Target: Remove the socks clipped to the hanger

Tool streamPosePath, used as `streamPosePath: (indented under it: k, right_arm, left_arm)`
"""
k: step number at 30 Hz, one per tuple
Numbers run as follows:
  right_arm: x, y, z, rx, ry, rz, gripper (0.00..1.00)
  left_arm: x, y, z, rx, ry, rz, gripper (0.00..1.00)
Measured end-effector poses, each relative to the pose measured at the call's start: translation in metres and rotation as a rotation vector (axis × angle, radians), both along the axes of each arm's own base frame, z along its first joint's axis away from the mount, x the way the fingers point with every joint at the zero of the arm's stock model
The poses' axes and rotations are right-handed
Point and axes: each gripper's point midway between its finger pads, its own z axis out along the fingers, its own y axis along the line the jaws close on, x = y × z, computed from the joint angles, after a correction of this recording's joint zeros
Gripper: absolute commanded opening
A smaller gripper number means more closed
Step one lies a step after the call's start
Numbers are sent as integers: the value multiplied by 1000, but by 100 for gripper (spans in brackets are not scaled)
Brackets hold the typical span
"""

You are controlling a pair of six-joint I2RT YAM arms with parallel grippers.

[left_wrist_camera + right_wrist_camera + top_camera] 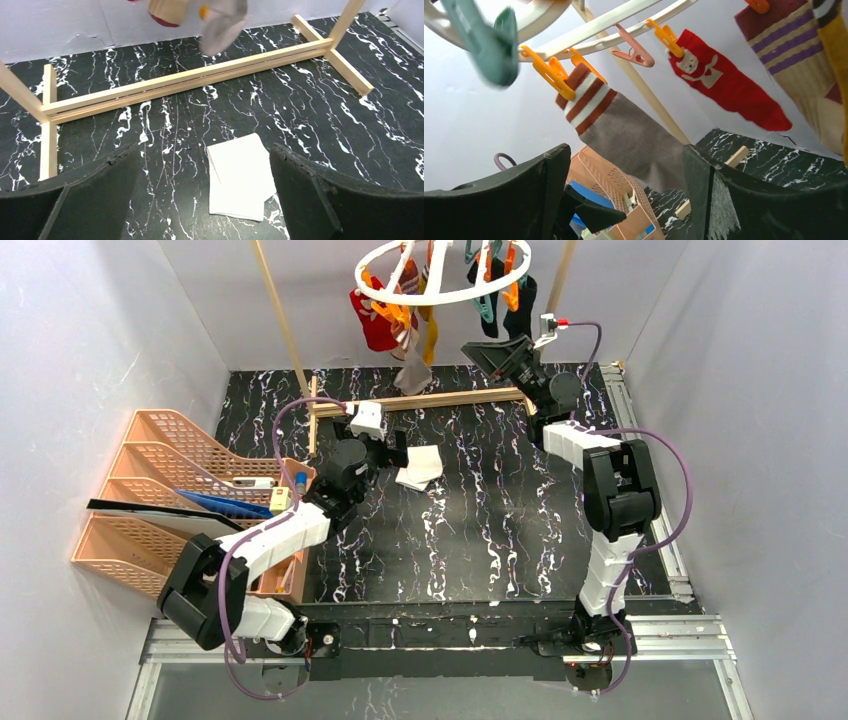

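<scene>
On R wrist cam only: bear motif (689,63) on red sock (734,87)

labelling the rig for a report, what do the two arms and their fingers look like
The left arm and right arm have boxy white links joined by black joints, each trailed by a thin purple cable. The fingers are broad, matte black wedges with rough edges.

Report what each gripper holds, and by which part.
Nothing: left gripper is open above the lying white cloth; right gripper is open, facing the clipped grey sock.
</scene>
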Motion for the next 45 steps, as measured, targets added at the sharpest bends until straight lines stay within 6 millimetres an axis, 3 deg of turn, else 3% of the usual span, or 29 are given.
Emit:
streamPosePath:
  k: [5, 10, 16, 22, 38, 45]
  right_arm:
    - [-6, -9, -12, -13, 23, -10, 89]
    - [-16, -12, -22, -32, 46, -2, 89]
    - [-22, -22, -19, -40, 36, -10, 89]
    - [-20, -35, -18, -39, 27, -35, 89]
    - [-21, -44, -19, -37, 22, -36, 89]
    - [-22, -45, -15, -36, 18, -36, 88]
  left_arm:
    - [4, 9, 0, -17, -26, 43, 98]
    - [16, 2, 2, -50, -54, 31, 98]
    - [40, -36, 14, -105, -80, -74, 98]
    - [52, -72, 34, -174, -105, -203, 98]
    - [34, -147, 39, -243, -85, -469, 98]
    - [42, -172, 27, -237, -78, -476, 98]
